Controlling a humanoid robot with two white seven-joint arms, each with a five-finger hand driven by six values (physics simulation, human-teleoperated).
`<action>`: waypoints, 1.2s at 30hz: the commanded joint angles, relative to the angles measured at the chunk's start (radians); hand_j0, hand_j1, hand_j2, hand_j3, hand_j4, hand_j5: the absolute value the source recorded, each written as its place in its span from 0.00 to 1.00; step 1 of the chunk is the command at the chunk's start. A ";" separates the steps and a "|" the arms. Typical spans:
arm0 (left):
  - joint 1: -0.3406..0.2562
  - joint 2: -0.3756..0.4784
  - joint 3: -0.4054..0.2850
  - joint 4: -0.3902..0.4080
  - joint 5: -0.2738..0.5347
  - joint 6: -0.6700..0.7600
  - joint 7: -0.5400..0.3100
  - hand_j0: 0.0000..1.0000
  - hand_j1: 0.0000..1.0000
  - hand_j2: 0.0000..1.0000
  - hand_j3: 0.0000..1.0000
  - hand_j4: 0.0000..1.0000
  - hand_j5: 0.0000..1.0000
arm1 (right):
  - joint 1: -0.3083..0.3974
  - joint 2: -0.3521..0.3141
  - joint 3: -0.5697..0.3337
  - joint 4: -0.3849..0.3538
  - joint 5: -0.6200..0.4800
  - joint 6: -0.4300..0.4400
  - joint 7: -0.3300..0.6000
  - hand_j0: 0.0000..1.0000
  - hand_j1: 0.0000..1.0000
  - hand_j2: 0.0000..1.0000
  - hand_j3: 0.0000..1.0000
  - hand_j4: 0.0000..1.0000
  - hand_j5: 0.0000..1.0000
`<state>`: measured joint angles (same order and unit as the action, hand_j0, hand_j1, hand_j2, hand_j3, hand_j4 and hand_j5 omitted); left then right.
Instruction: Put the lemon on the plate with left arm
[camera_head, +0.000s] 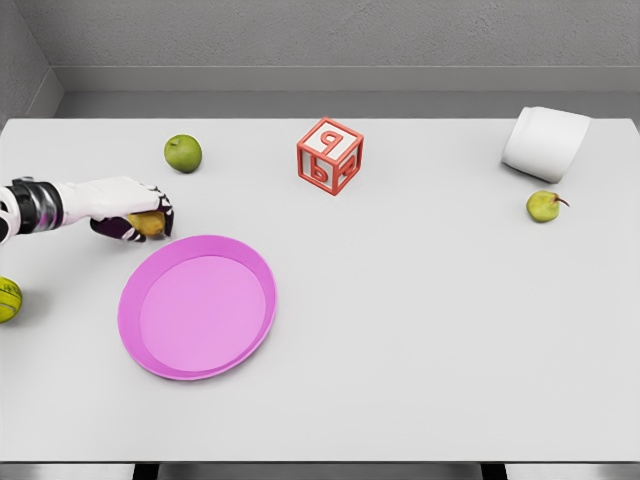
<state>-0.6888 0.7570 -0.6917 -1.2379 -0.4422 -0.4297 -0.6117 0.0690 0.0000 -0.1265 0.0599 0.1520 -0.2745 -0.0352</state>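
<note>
- Gripping a small yellow lemon (150, 223), my white left hand (128, 208) hides most of it beside the round pink plate (262, 312).
- I read "q" on the red letter cube (329, 156).

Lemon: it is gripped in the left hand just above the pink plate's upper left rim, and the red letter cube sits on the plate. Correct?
Not quite. The head view shows the red letter cube on the table, far from the pink plate. The left hand does grip the lemon there.

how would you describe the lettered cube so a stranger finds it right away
Start from the pink plate at the table's left and look toward the far middle of the table. There stands the cube, alone; unlike the round green fruits, it is red-edged with white faces bearing red letters.
</note>
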 joint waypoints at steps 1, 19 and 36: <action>0.000 0.002 0.004 -0.005 0.005 0.002 0.001 0.43 0.43 0.43 0.43 0.43 0.43 | 0.000 0.000 -0.001 0.000 0.000 0.000 0.000 1.00 1.00 1.00 1.00 1.00 1.00; 0.006 0.045 0.038 -0.071 0.011 -0.063 0.001 0.41 0.41 0.41 0.41 0.41 0.41 | 0.000 0.000 0.001 0.000 0.000 0.000 0.000 1.00 1.00 1.00 1.00 1.00 1.00; 0.011 0.091 0.075 -0.138 0.034 -0.181 0.001 0.40 0.40 0.40 0.40 0.40 0.40 | 0.000 0.000 -0.001 0.000 -0.002 0.000 0.000 1.00 1.00 1.00 1.00 1.00 1.00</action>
<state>-0.6780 0.8402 -0.6206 -1.3644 -0.4170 -0.6061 -0.6118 0.0690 0.0000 -0.1260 0.0599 0.1518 -0.2745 -0.0350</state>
